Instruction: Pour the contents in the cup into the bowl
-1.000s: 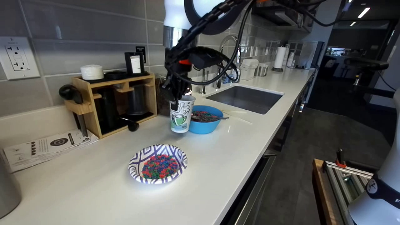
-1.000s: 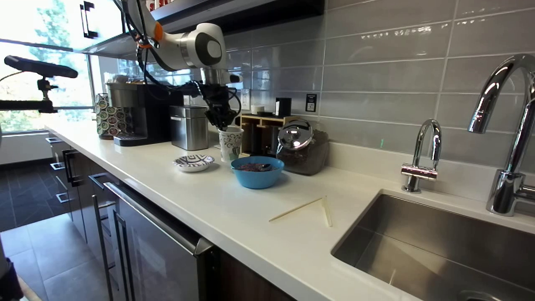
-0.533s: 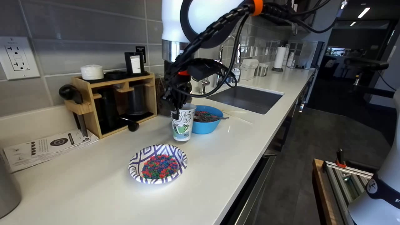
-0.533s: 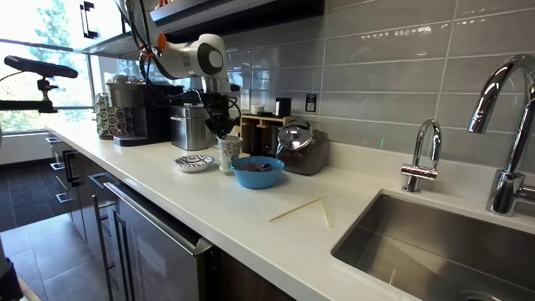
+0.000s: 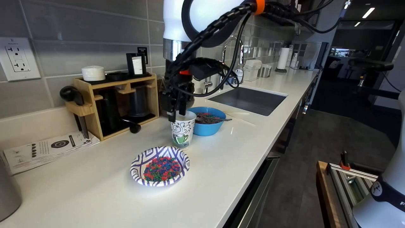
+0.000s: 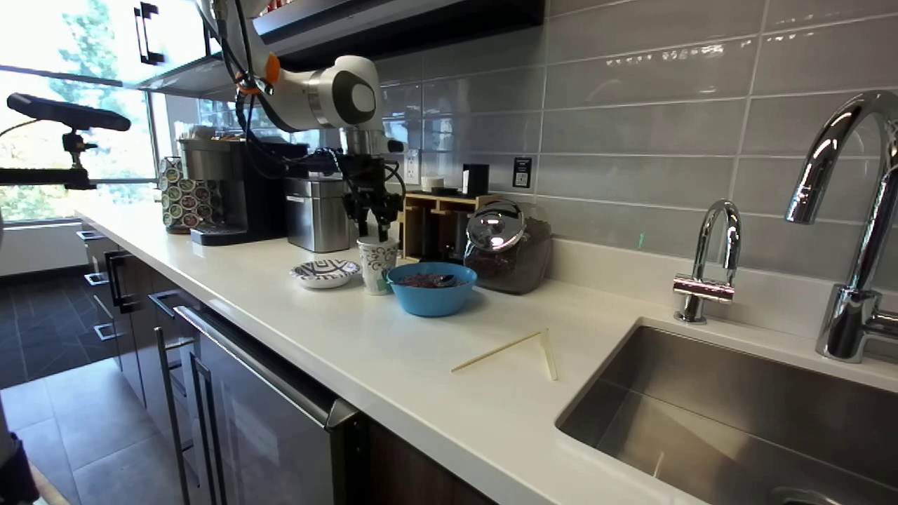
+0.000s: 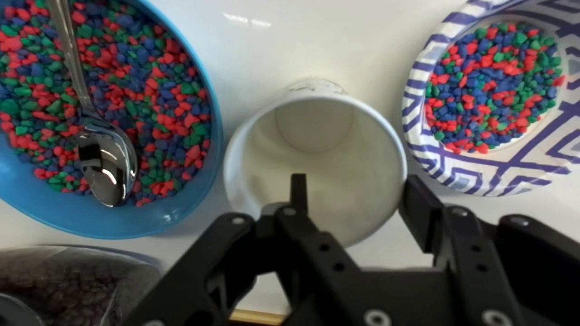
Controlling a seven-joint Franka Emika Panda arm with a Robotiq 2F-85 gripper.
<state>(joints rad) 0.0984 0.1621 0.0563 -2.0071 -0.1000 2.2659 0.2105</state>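
The tall cup (image 5: 182, 134) with green and swirl print stands on the counter, close beside the blue bowl. In the wrist view the inside of the cup (image 7: 312, 129) shows bare off-white walls and bottom, with no pebbles. My gripper (image 7: 354, 177) is open at its rim: one finger (image 7: 298, 192) reaches over the cup's mouth, the other (image 7: 421, 213) lies just outside the wall, at or very near the rim. In an exterior view the gripper (image 6: 373, 233) points down from above the cup (image 6: 377, 266). The patterned bowl (image 5: 148, 154) holds red, blue and green pebbles.
A deeper blue bowl (image 5: 207, 129) with pebbles and a spoon (image 7: 108, 167) stands beside the cup. Behind are a wooden organizer (image 5: 126, 126) and a glass jar (image 6: 515, 259). Thin sticks (image 6: 498, 351) lie before the sink (image 5: 248, 101).
The cup has come down from the air onto the counter, held by my gripper. The fingers have since spread apart and let go of its rim.
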